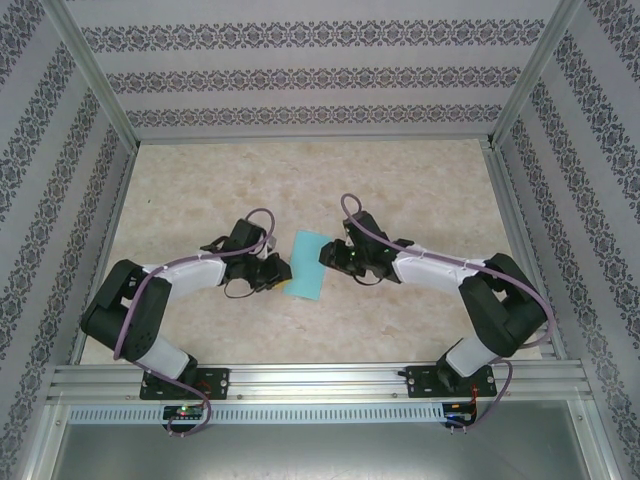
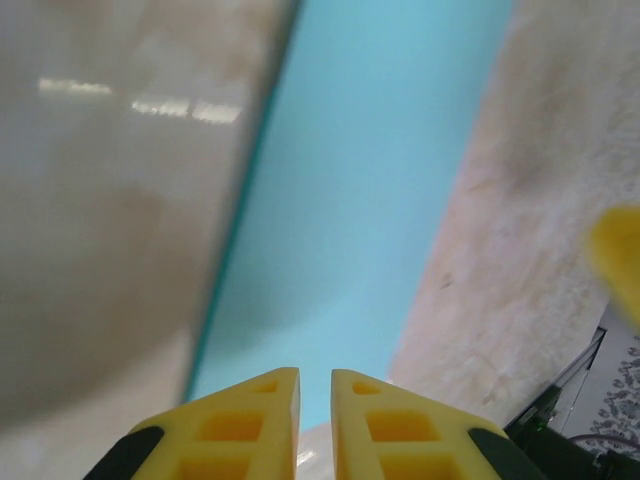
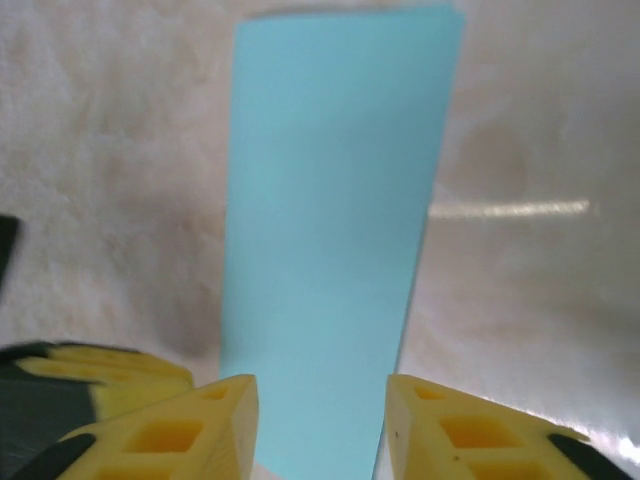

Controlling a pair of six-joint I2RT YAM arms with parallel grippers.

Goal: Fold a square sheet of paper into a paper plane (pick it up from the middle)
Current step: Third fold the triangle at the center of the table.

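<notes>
The sheet of paper point(image 1: 307, 265) lies flat on the table between my two grippers, a light-blue strip about half as wide as it is long. My left gripper point(image 1: 276, 276) sits low at its left long edge. In the left wrist view the paper point(image 2: 370, 180) stretches away ahead of that gripper point(image 2: 315, 385), whose yellow fingers stand a narrow gap apart with nothing between them. My right gripper point(image 1: 330, 256) is at the right long edge. In the right wrist view it point(image 3: 320, 395) is partly open over the paper point(image 3: 335, 200), holding nothing.
The beige table top point(image 1: 300, 180) is fenced by aluminium rails and patterned walls point(image 1: 300, 70). A yellow finger of the other gripper point(image 2: 620, 250) shows at the right of the left wrist view. A yellow-and-black fingertip point(image 3: 70, 370) shows at the left of the right wrist view.
</notes>
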